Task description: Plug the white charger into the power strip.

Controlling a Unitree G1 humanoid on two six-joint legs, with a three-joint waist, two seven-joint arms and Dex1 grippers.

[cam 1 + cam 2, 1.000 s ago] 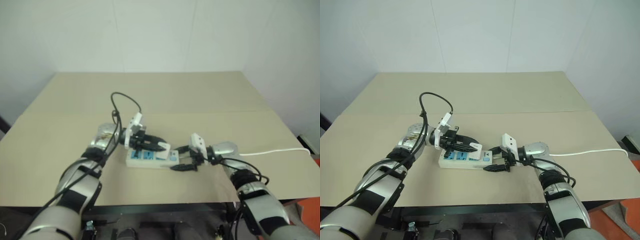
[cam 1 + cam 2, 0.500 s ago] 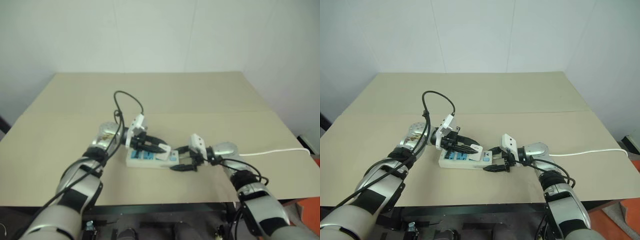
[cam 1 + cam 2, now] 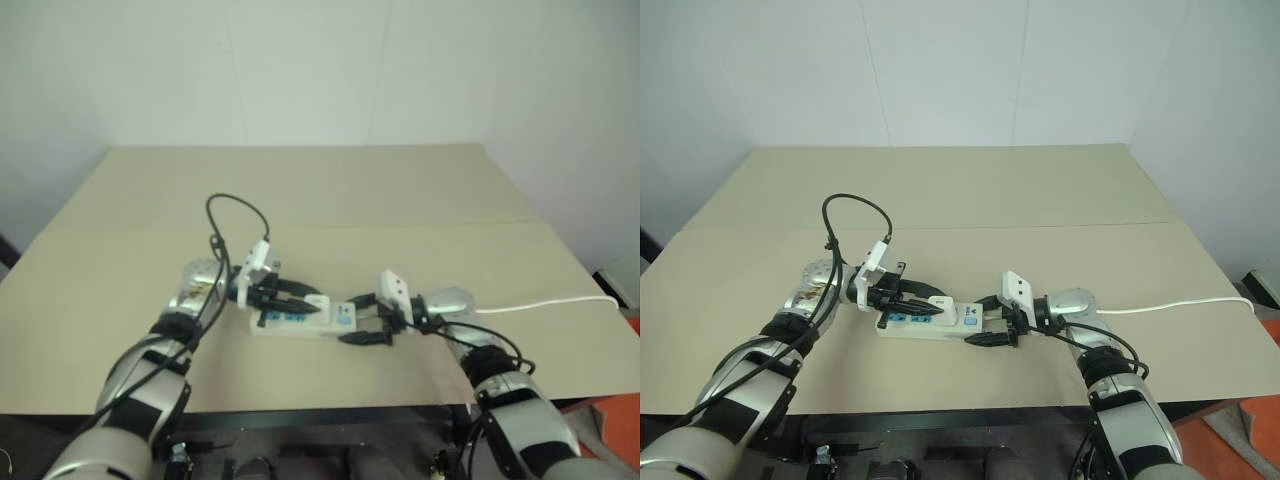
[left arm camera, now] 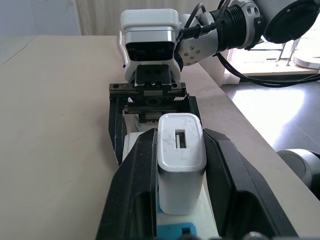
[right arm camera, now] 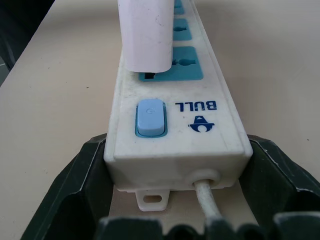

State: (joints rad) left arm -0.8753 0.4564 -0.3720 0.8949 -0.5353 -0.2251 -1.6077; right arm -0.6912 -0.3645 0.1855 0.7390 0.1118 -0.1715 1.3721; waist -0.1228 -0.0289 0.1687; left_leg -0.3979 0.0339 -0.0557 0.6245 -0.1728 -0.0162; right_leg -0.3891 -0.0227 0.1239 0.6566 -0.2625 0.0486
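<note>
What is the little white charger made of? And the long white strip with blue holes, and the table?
The small white rectangular charger looks like smooth, slightly glossy plastic: rounded corners, soft shine. The long white power strip with blue sockets seems hard moulded plastic too, a bit scuffed, with printed blue lettering. The beige table has a flat matte top with a seam line; it could be board or laminate, hard to tell.

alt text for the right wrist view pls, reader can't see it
Close-up along the white power strip: the white charger stands in the blue socket nearest the blue switch and the BULL logo. The right hand's black fingers flank the strip's cord end, where the thin white cord exits, on a tan table.
</note>
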